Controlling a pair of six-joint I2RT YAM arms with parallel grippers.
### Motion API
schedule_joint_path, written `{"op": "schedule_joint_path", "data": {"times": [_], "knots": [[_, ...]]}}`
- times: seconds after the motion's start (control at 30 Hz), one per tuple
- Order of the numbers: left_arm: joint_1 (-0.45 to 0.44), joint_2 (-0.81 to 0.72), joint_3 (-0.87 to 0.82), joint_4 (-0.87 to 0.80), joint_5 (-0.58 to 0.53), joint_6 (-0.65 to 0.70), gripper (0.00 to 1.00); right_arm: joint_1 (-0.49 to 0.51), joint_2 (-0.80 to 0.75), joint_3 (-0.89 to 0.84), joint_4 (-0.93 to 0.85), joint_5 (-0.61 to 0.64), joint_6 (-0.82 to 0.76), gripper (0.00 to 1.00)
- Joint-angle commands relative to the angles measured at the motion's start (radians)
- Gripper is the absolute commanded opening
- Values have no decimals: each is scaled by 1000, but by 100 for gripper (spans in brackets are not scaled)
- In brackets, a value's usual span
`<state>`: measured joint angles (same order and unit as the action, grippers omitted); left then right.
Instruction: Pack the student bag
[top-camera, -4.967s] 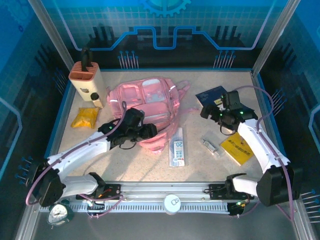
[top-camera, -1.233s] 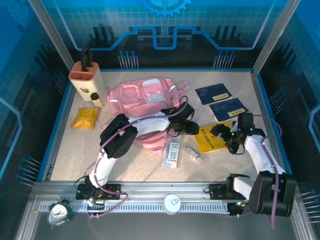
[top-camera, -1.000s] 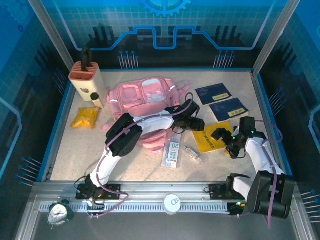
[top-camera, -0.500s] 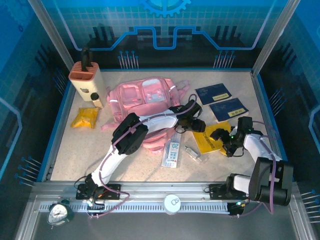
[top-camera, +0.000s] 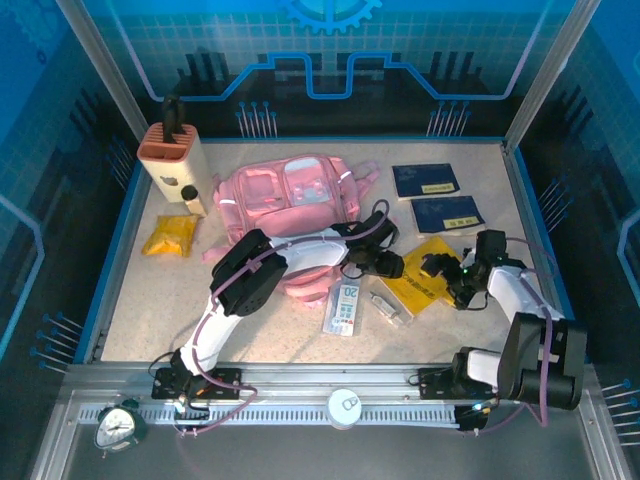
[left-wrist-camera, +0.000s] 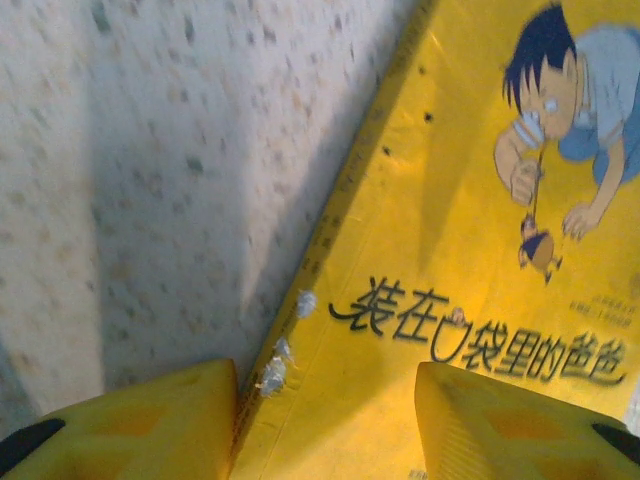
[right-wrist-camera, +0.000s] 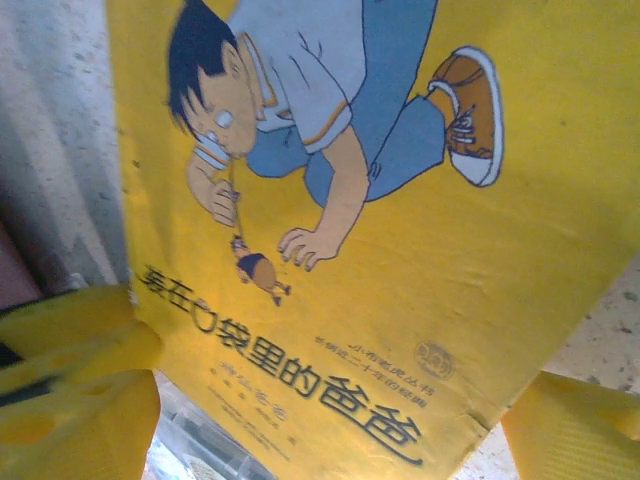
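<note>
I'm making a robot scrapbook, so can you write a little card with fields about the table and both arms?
Bag: pink student bag, lying at the far middle of the table
Book: yellow picture book, flat on the table, right of the bag
Left end effector: open, straddling the book's edge
Right end effector: open, above the book's cover
Also there: two blue booklets, tan knife block

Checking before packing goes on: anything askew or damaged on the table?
The yellow book lies diagonally, out of line with the blue booklets behind it. The left wrist view shows small white flecks along its edge, possibly scuffing. Nothing looks spilled.
</note>
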<state>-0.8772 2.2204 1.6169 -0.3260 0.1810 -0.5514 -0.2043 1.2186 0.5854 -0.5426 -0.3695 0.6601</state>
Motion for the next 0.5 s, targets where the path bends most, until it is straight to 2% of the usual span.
{"op": "schedule_joint_path", "data": {"times": [0.0, 0.2, 0.47], "knots": [[-28, -46, -29, -78, 70, -31, 51, -20, -53, 33, -42, 11, -30, 89], [-28, -37, 5, -82, 34, -42, 51, -30, -64, 19, -150, 45, -12, 88], [-26, -13, 28, -64, 57, -61, 51, 31, -70, -54, -88, -8, 39, 85]]}}
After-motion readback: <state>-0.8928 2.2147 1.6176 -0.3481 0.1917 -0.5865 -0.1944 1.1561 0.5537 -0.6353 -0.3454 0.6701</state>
